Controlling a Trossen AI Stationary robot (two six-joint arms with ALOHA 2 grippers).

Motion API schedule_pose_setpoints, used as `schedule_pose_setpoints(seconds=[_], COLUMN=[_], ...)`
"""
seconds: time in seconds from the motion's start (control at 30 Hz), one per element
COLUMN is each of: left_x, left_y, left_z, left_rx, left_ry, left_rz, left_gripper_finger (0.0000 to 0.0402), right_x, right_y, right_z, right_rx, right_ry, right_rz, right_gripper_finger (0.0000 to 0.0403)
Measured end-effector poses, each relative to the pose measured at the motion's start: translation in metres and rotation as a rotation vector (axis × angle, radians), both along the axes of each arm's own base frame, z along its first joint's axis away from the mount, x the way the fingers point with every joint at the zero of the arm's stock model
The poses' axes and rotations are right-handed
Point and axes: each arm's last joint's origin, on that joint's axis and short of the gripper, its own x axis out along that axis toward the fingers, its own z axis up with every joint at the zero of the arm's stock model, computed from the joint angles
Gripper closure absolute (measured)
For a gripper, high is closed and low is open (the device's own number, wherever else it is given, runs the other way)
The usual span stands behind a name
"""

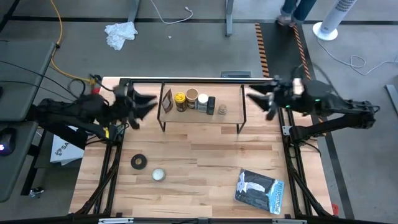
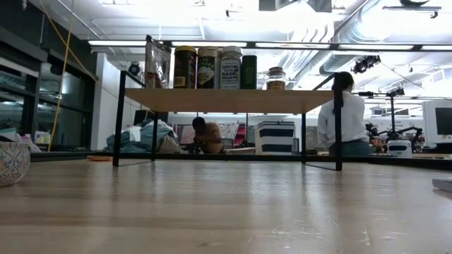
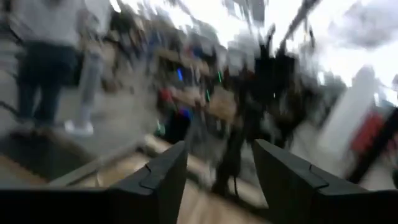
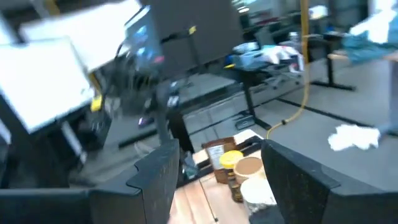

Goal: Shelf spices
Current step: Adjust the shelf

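High view: spices [image 1: 194, 101] stand in a row on the shelf [image 1: 233, 116]. Both jaws are apart, empty, flanking it. A careless swing inward could topple the jars.

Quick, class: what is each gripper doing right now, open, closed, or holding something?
Left gripper: open, holding nothing, left of the shelf.
Right gripper: open, holding nothing, right of the shelf.

You are looking at six spice containers lining the one shelf [image 1: 202, 118]: one flat brown packet [image 1: 167, 101], one yellow-lidded jar [image 1: 180, 99], one tan-lidded jar [image 1: 192, 98], one white-capped bottle [image 1: 203, 101], one dark bottle [image 1: 212, 105] and one tiny brown-topped jar [image 1: 222, 110].
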Motion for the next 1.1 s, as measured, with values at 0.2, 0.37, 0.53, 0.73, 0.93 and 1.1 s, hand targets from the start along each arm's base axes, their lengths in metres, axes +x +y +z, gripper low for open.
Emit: schedule_pose_setpoints(seconds=[0.2, 0.37, 0.53, 0.73, 0.93, 1.1], left_x=[0.015, 0.013, 0.001, -0.014, -0.024, -0.024], left_y=[-0.010, -0.015, -0.013, -0.009, -0.006, -0.004], left_z=[-0.037, -0.086, -0.132, -0.172, -0.205, -0.209], left_rx=[-0.012, -0.010, -0.057, -0.087, -0.115, -0.054], left_ry=[0.136, 0.054, 0.078, 0.092, 0.044, 0.090], left_rz=[-0.212, -0.406, -0.458, -0.429, -0.405, -0.379], left_gripper_finger=[0.0231, 0.0266, 0.0386, 0.0400, 0.0401, 0.0401], right_x=[-0.037, -0.042, -0.035, -0.034, -0.042, -0.049], right_y=[-0.003, -0.004, -0.005, -0.005, -0.005, -0.004], right_z=[0.009, 0.012, 0.009, 0.001, -0.013, -0.022], right_rx=[0.182, 0.209, 0.230, 0.253, 0.288, 0.288], right_ry=[-0.113, -0.164, -0.149, -0.086, 0.038, 0.150], right_rz=[-0.107, -0.215, -0.272, -0.287, -0.292, -0.238], right_gripper_finger=[0.0179, 0.0179, 0.0179, 0.0210, 0.0299, 0.0391])
